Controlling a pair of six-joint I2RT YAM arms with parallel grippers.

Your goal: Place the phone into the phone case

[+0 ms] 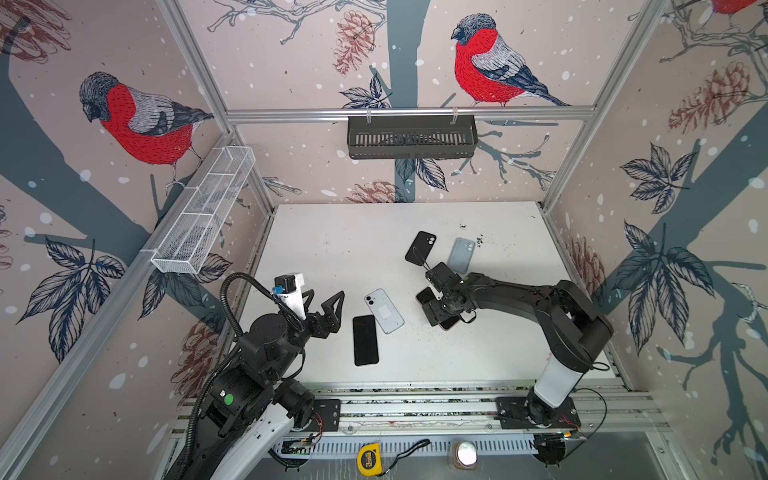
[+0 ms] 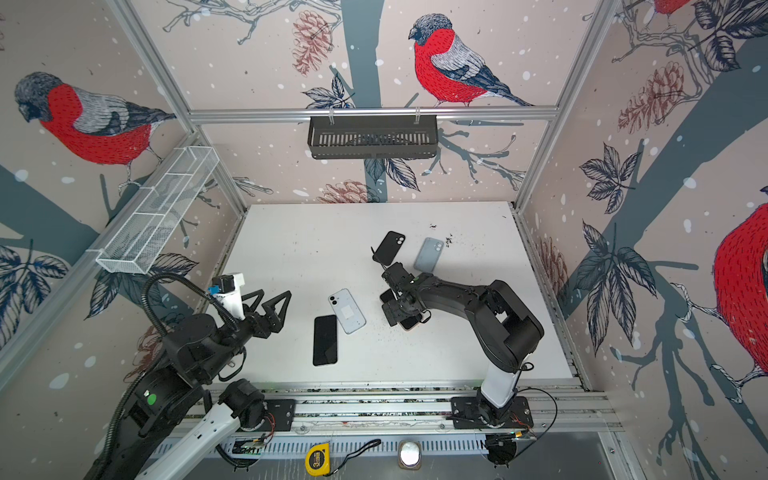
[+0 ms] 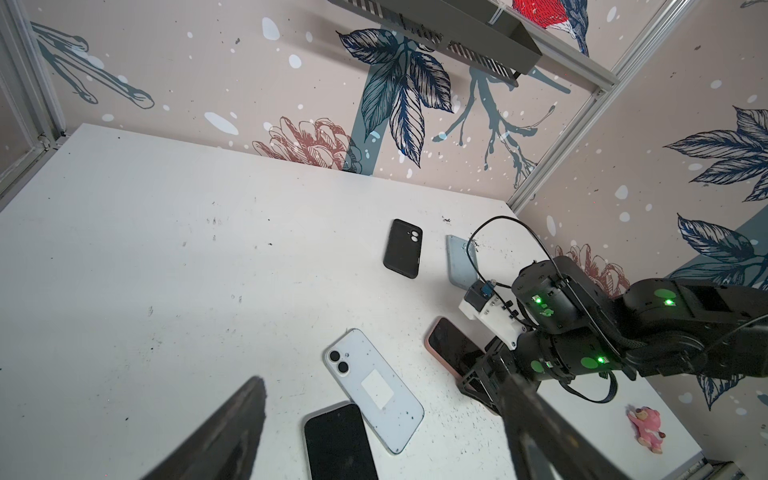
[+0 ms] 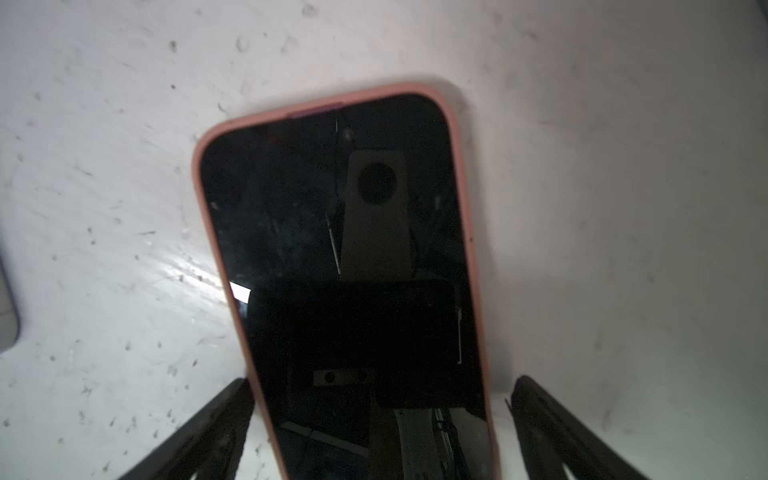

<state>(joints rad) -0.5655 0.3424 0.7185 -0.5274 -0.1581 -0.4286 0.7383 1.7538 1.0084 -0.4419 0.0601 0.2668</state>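
Right wrist view: phone (image 4: 332, 249) lying screen up on the white table (image 4: 623, 208), framed along every visible edge by the pink phone case (image 4: 469, 249), so apparently already housed. Above its near end, right gripper (image 4: 380, 395) released and grasping nothing, jaws spread to either side, 1 finger just beside the pink rim, the other clearly apart. Low straddling pose judged suited to grasping the phone by its sides. Purplish sliver at the far rim, possibly a corner not fully seated; too blurred to settle

Top view: left gripper (image 1: 324, 301) likewise unclenched and empty, poised over the left part of the table, probably held clear of the working arm. Between the 2 arms, 1 white phone (image 1: 384, 311) face down, touching or slightly overlapping 1 black phone (image 1: 365, 340) lying screen up. Farther back, 2 spare shells, a black case (image 1: 420, 248) and a blue-grey case (image 1: 462, 254), near each other but apart, camera cut-outs showing

Writing: "3m" on the yellow tape measure (image 1: 368, 459) in front of the rail; white sticker (image 3: 377, 388) on the white phone blank; no brand legible on any phone or case
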